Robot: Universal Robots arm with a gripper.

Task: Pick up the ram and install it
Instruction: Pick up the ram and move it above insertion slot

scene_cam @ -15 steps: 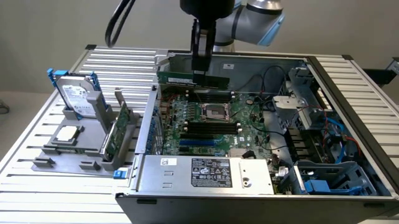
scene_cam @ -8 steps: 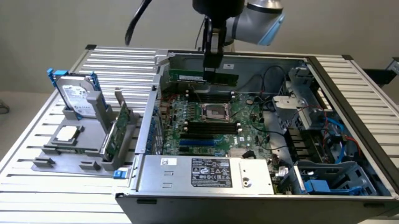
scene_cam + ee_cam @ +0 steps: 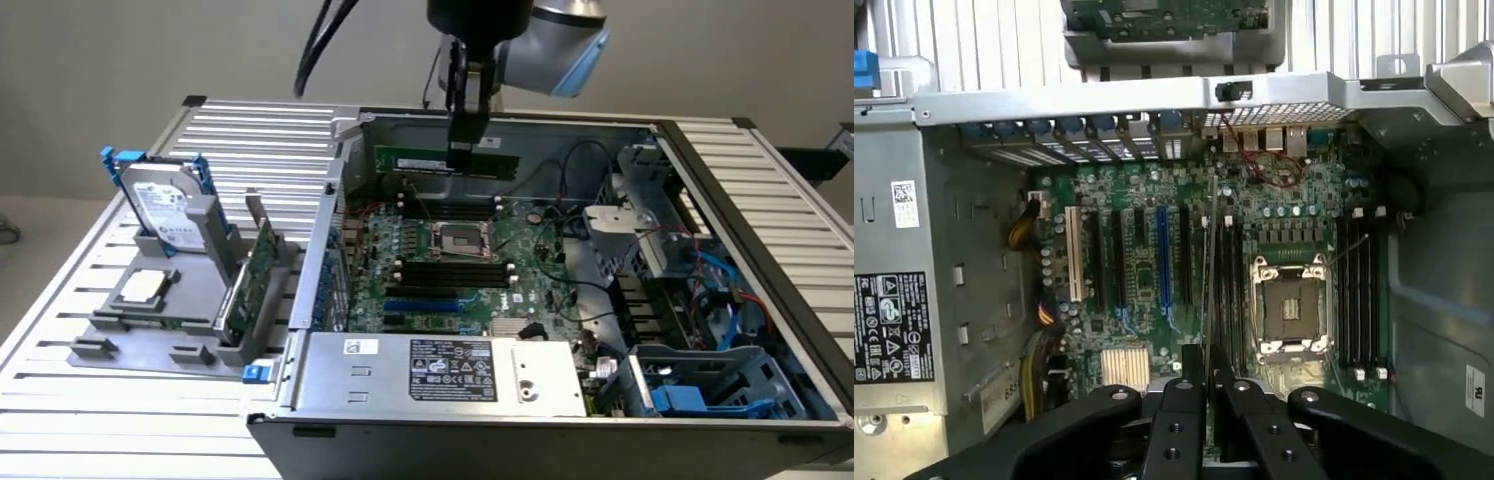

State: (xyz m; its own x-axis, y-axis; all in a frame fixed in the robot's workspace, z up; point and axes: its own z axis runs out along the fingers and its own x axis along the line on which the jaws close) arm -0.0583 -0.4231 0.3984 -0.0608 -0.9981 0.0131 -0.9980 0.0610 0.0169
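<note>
Between the jaws, the wrist view catches the ram [image 3: 1209, 260] edge-on.

1 ram [image 3: 416, 160], 1 hard drive [image 3: 166, 210], 1 processor [image 3: 143, 287], 1 expansion card [image 3: 255, 272].

Exterior high, oblique; wrist close, downward; shared: motherboard [image 3: 400, 250] [image 3: 1139, 265].

text: none legible | power supply label [image 3: 454, 372]: print unreadable, perhaps certification marks
</note>
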